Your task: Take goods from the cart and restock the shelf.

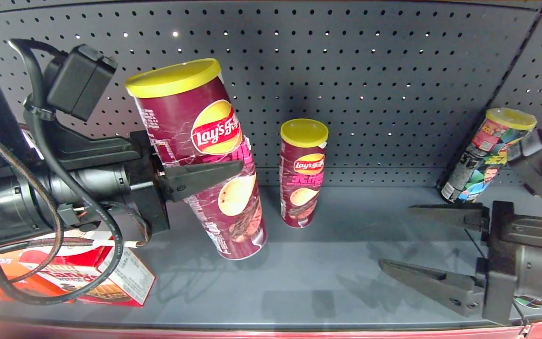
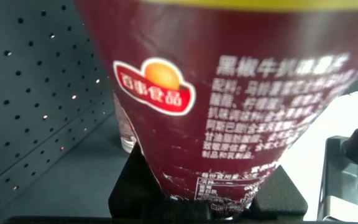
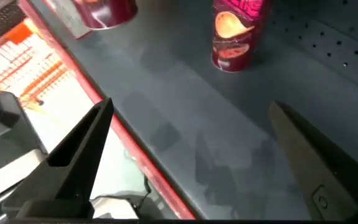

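While the shelf (image 1: pixel 327 278) deck is sitting mostly bare mid-span, the left gripper (image 1: pixel 233 162) is holding the big maroon chips can (image 1: pixel 191 141) over it, fingers clamped on the can's mid-body. The can is tilting, yellow lid leaning leftward and up toward the perforated back panel (image 1: pixel 370 70), base low over the deck; I can't tell if it's touching. I'm reading this as the placing step: the item is at the shelf but not set down. The right gripper (image 1: pixel 395 235) is hanging over the deck's front right, fingers wide apart, carrying nothing. A second matching can (image 1: pixel 303 174) is standing upright just right of the held one, nearer the panel. A colourful can (image 1: pixel 485 155) is sitting far right, and a red box (image 1: pixel 106 273) is lying front left. Next move is probably calling for righting the can, lowering until the base is seating flat, then releasing, while minding clearance to the second can.
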